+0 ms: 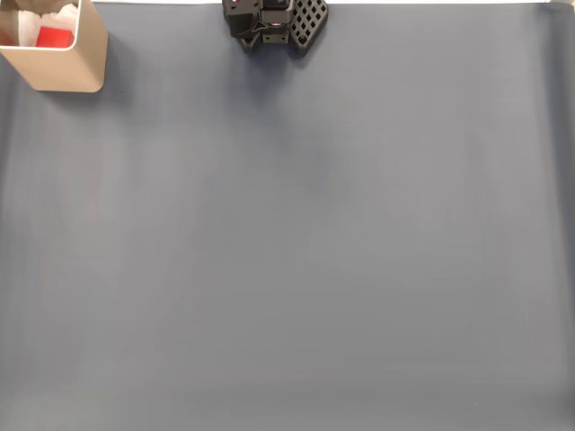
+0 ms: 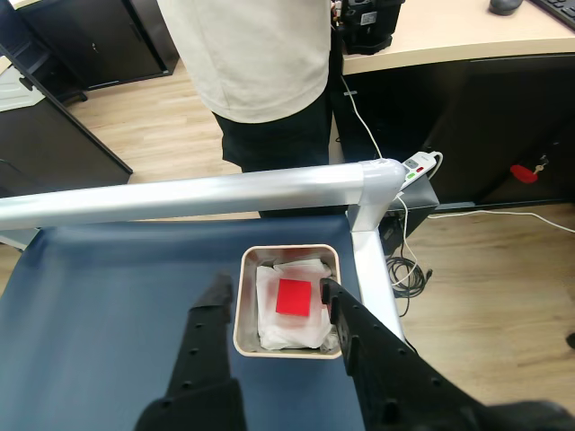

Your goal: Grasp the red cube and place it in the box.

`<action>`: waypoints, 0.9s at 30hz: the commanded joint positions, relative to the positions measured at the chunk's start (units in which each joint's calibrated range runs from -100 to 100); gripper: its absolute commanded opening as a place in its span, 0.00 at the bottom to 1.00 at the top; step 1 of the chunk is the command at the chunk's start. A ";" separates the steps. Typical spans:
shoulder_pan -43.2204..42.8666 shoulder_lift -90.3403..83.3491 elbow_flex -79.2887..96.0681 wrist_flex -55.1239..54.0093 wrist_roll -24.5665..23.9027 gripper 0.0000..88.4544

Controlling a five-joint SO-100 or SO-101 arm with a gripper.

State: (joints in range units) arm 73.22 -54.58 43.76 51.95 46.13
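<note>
- Black fingers [image 2: 274, 292] sit closest to the wrist camera, rising from the bottom edge, spread apart with nothing between them.
- Both fingertips hang above the box [image 2: 244, 305], one tip over its left wall, the other over its right wall in the wrist view.
- Red cube [image 2: 294, 296] lies inside the box on crumpled white lining [image 2: 269, 323], roughly centred, top face toward the camera, clear of both fingers.
- Box is tan, square with rounded corners, and stands on the blue-grey worktop [image 2: 108, 305] just beside its far right corner in the wrist view.
- Silver metal rail [image 2: 180, 196] runs along the far edge of the worktop and bends down at the corner by the box.
- Beyond the rail a person [image 2: 260, 63] in a cream top and dark trousers stands on a wood floor [image 2: 485, 269]; white cables trail across it.
- Fixed view: box [image 1: 76, 63] sits in the top left corner, red cube [image 1: 54, 37] visible inside against the white lining.
- Fixed view: black arm parts [image 1: 274, 22] show at the top edge centre, well apart from the box; fingers can't be made out there.
- Worktop [image 1: 296, 251] is plain blue-grey cloth in the fixed view.
</note>
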 commanded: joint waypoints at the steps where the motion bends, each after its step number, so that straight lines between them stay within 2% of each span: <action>1: -2.13 -0.62 -1.24 -1.13 -0.15 0.00; 8: -9.02 3.28 -6.17 -0.64 -0.15 0.00; 27: -37.57 12.12 -15.93 -3.75 0.93 0.00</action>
State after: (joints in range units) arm 39.84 -42.68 31.56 49.64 46.62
